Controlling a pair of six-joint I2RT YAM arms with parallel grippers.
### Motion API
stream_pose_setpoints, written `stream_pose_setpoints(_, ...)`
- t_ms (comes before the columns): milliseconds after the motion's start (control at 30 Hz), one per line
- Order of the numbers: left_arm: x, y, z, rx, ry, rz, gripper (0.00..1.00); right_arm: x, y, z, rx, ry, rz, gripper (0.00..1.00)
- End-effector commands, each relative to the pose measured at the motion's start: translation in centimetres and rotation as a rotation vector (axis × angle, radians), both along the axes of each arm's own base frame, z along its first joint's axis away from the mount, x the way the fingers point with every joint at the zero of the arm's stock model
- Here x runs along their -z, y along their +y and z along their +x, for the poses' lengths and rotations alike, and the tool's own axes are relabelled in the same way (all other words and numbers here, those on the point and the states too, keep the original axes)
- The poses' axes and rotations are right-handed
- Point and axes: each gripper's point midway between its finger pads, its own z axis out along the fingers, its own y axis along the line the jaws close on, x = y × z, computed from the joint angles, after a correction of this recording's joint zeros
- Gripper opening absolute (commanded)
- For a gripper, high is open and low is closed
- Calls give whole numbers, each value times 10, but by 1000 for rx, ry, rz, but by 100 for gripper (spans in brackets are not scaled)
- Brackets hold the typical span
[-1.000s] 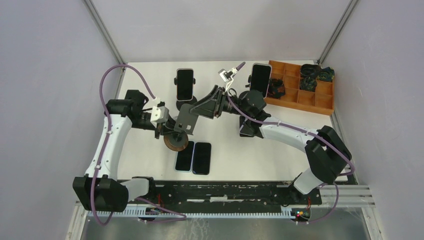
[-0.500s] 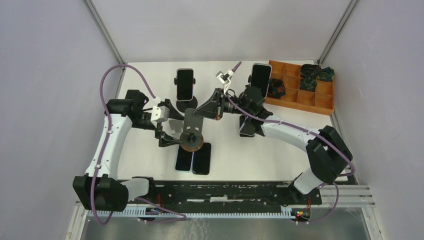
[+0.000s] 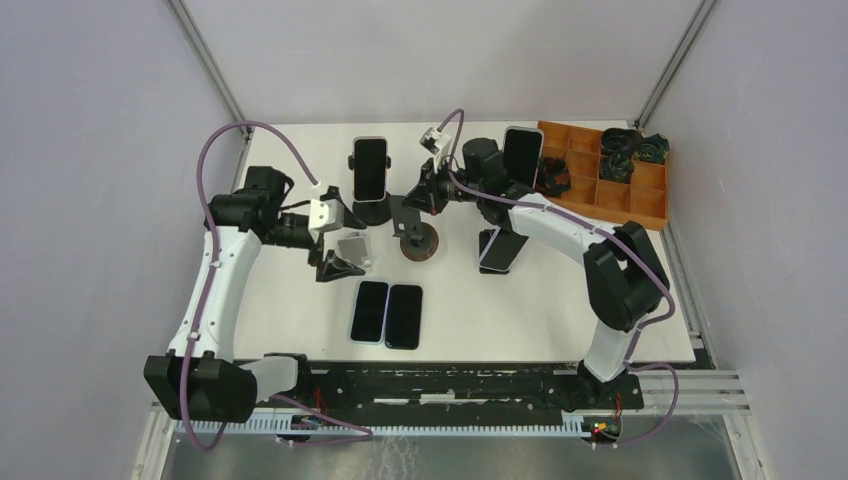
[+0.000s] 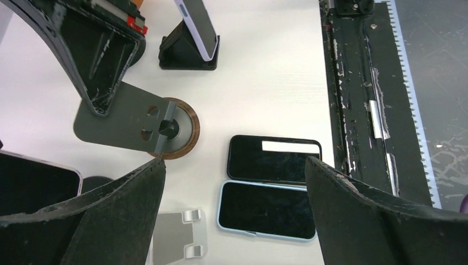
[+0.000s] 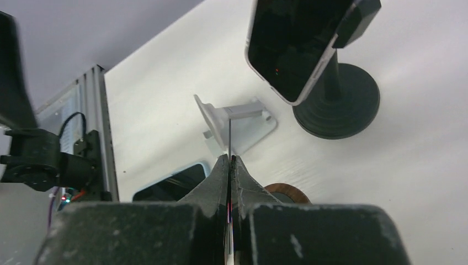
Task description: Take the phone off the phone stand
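My right gripper [image 3: 417, 198] [image 5: 229, 157] is shut on the thin grey back plate of an empty phone stand [image 3: 416, 238] [image 4: 138, 124] with a round wood-rimmed base, near the table's middle. Left of it my left gripper [image 3: 338, 245] [image 4: 234, 163] hangs open and holds nothing, above a small silver stand [image 3: 353, 246] [image 4: 177, 238]. A phone [image 3: 370, 167] [image 5: 295, 44] sits upright in a black round-based stand at the back centre. Another phone [image 3: 521, 155] stands on a holder at the back right. A third phone [image 3: 497, 250] [image 4: 197, 25] leans on a black wedge stand.
Two phones [image 3: 370, 311] [image 3: 404, 316] lie flat side by side near the front edge, below my left gripper. An orange compartment tray [image 3: 640, 205] with dark parts sits at the back right. Frame posts rise at both back corners.
My left gripper opened and let go of the wood-rimmed stand. My right gripper shut on the stand's plate and carried it back and to the right.
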Motion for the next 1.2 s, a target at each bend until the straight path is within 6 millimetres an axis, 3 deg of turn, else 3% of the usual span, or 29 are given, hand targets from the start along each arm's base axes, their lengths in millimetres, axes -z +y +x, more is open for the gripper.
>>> stream_pose_setpoints(0,-14,4,14,-89,4,22,100,-2,8,24,-22,-105,-35,0)
stream_pose_setpoints(133,-16,7,24,-152,35,37,100,12,11,34,-30,-99,-35,0)
stream_pose_setpoints(433,-17,6,22,-140,19,28,100,28,-1,51,11,-65,28,0)
stream_pose_setpoints(733,-16,6,22,-137,22,28,100,29,-7,39,14,74,228,0)
stream_pose_setpoints(867,-16,6,21,-126,0,25,100,38,-11,42,56,85,206,0)
stream_pose_setpoints(1033,-15,6,28,-159,24,21,100,44,-21,47,139,37,125,29)
stream_pose_setpoints(1167,-22,10,51,-269,42,6,100,42,-29,50,195,-3,67,62)
